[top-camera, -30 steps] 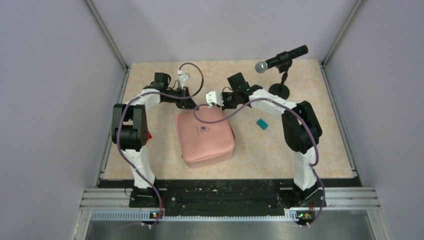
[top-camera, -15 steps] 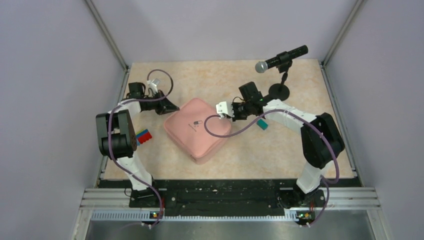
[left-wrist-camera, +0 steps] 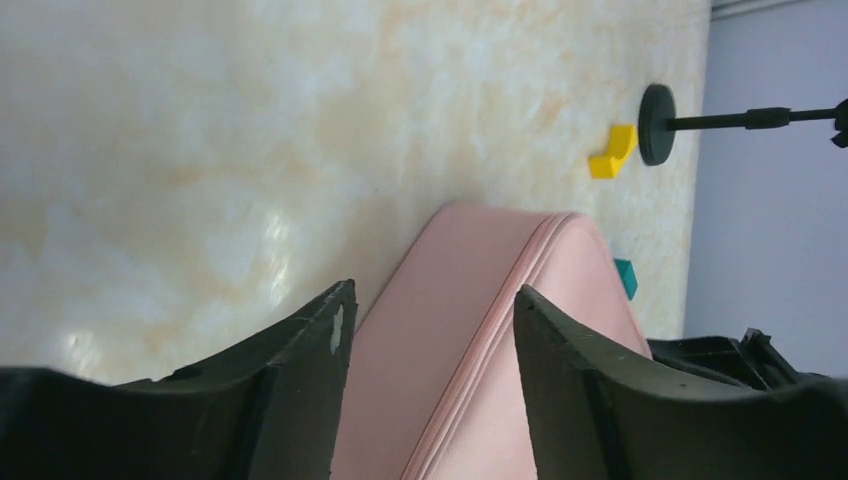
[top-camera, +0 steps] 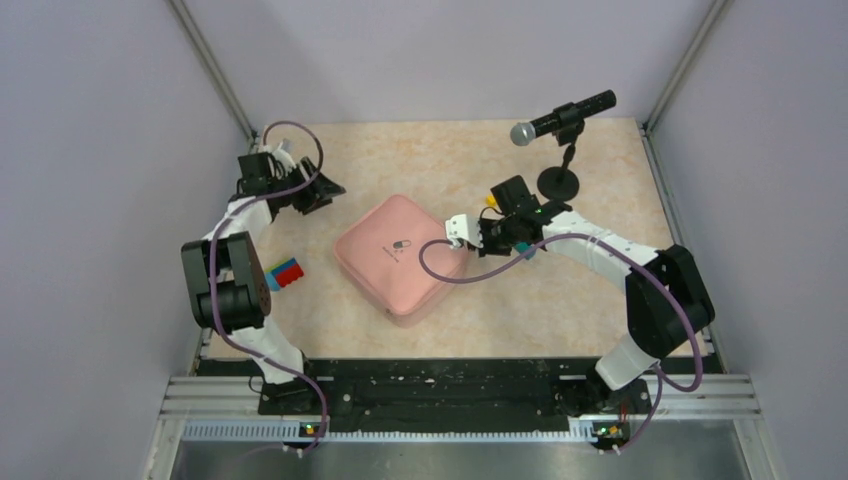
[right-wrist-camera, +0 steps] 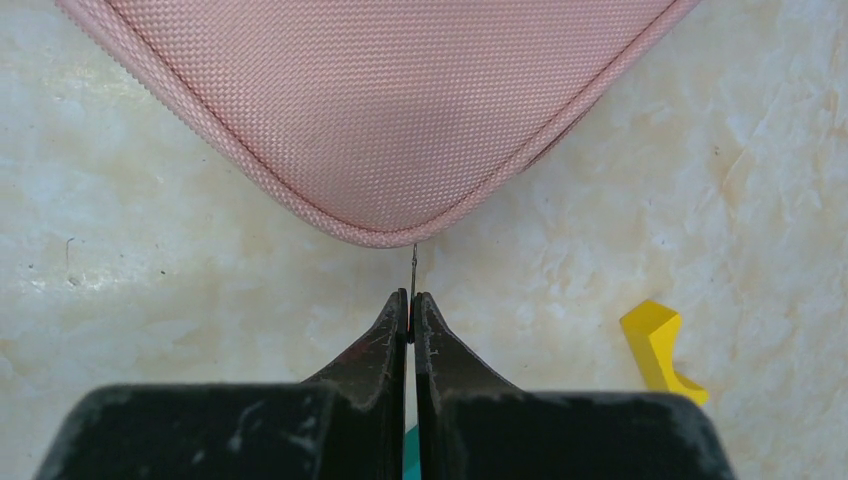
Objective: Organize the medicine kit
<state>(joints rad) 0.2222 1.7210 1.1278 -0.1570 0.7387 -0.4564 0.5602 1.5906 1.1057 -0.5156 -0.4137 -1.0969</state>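
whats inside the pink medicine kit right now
Nothing inside shows: the medicine kit lies shut, its zip seam closed, only the outside and pill logo in view. Any contents are covered. The right gripper pinches a thin pull at its corner.

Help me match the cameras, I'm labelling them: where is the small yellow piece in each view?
Top external: yellow piece right of centre, between the medicine kit and the stand base.
Left wrist: yellow piece upper right, beside the stand base.
Right wrist: yellow piece lower right, right of the right gripper, which is shut on the kit's zipper pull.
Shared landmark: the pink medicine kit, in all three.
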